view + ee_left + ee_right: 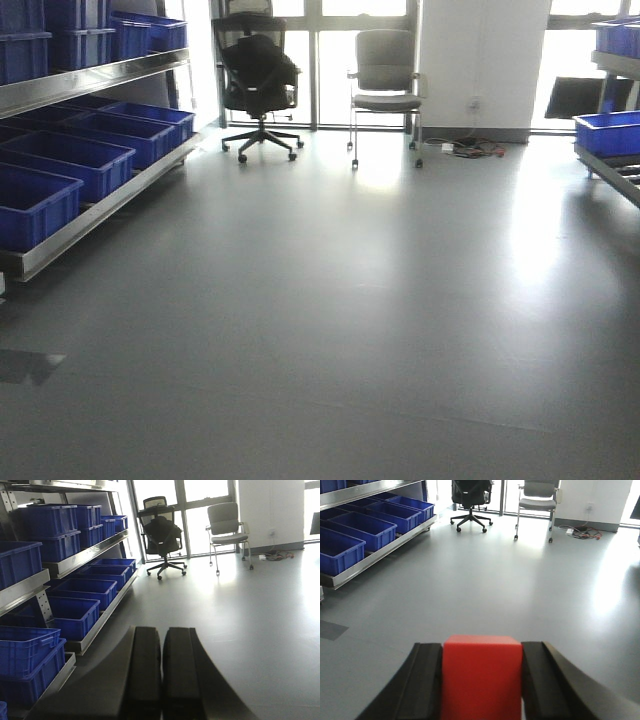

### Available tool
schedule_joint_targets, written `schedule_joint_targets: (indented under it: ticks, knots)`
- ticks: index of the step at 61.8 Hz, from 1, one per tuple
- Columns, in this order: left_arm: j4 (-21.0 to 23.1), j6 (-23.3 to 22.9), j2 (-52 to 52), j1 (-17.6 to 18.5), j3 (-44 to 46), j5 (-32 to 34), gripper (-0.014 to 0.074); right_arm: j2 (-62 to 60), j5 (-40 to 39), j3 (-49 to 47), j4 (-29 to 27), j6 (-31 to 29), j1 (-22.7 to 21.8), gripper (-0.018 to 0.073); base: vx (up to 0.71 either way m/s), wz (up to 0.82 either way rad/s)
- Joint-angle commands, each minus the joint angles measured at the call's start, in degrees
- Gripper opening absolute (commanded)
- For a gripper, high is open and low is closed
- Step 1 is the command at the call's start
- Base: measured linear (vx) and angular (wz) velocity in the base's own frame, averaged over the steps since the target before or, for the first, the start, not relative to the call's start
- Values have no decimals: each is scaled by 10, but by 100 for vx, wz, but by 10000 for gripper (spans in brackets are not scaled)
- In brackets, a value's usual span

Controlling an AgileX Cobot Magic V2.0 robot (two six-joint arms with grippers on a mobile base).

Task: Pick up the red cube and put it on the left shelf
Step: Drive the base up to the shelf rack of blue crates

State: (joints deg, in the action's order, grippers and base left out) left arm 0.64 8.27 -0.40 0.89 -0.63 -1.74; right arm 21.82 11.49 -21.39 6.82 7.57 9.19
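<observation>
In the right wrist view the red cube (481,677) fills the space between my right gripper's two black fingers; the right gripper (481,652) is shut on it, above bare grey floor. My left gripper (161,632) is shut with nothing in it, its two black pads pressed together. The left shelf (85,150) is a steel rack holding deep blue crates; it runs along the left wall, and the left wrist view shows it close by as the left shelf (60,570). Neither gripper shows in the front view.
A black office chair (258,80) and a grey chair (385,80) stand by the far windows. Cables (470,148) lie at the wall's foot. Another rack with a blue crate (608,132) stands at the right. Grey floor (350,320) spreads between.
</observation>
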Motion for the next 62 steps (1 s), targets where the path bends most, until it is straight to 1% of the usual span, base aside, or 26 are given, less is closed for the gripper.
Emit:
schedule_joint_targets:
  ticks: [1, 21, 62]
  knots:
    - [3, 0, 3, 3, -13, 52, 106, 4, -48, -17, 8, -1, 0, 57, 60, 26]
    - [3, 0, 3, 3, -13, 52, 106, 4, -48, -17, 8, -1, 0, 57, 57, 37]
    - [3, 0, 3, 3, -13, 52, 106, 4, -48, -17, 8, -1, 0, 57, 52, 54]
